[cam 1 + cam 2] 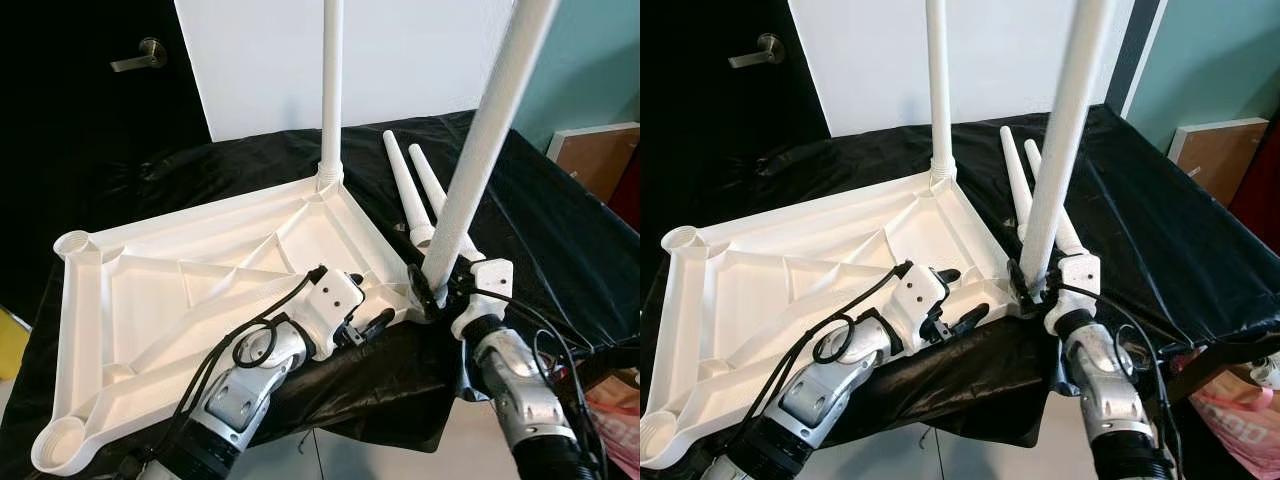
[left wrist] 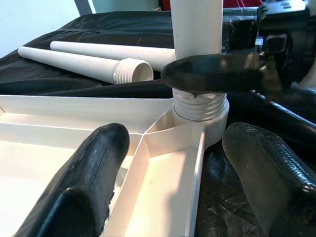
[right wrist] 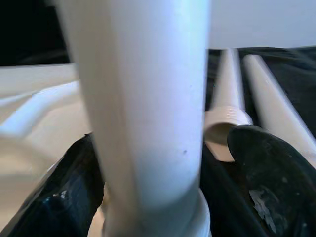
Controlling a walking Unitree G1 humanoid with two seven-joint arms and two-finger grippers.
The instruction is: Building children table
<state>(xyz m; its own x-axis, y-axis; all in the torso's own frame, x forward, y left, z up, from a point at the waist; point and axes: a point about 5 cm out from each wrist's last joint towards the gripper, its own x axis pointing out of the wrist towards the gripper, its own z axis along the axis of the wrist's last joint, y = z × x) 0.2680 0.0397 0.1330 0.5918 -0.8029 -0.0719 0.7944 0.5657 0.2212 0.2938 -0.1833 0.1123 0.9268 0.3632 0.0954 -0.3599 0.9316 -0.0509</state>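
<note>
Tabletop (image 1: 200, 290), white and ribbed, lies upside down on a black cloth (image 1: 540, 230) that covers the work surface, its underside facing up and its near edge at the cloth's front. It has a round socket at each corner. One leg (image 1: 331, 90) stands upright in the far corner, apparently seated already. A second leg (image 1: 485, 140) rises at a slight tilt from the near right corner, and in the left wrist view its thread (image 2: 200, 104) is part way into the socket (image 2: 207, 123), with several turns showing above the rim. Two spare legs (image 1: 415, 195) lie side by side on the cloth just beyond that corner, threaded ends toward the robot. The two sockets on the left side, near (image 1: 62, 440) and far (image 1: 75, 243), are empty.

So the step in hand looks like screwing in the second of four legs. The right gripper (image 1: 440, 290) has its fingers open around this leg just above the thread. The left gripper (image 1: 362, 322) rests on the tabletop's near edge beside the same corner, fingers spread and holding nothing, seemingly to steady the top.

Next, I judge, the right gripper must turn the leg further, keeping it straight so the thread does not cross, while the left keeps the top from spinning on the slippery cloth.
</note>
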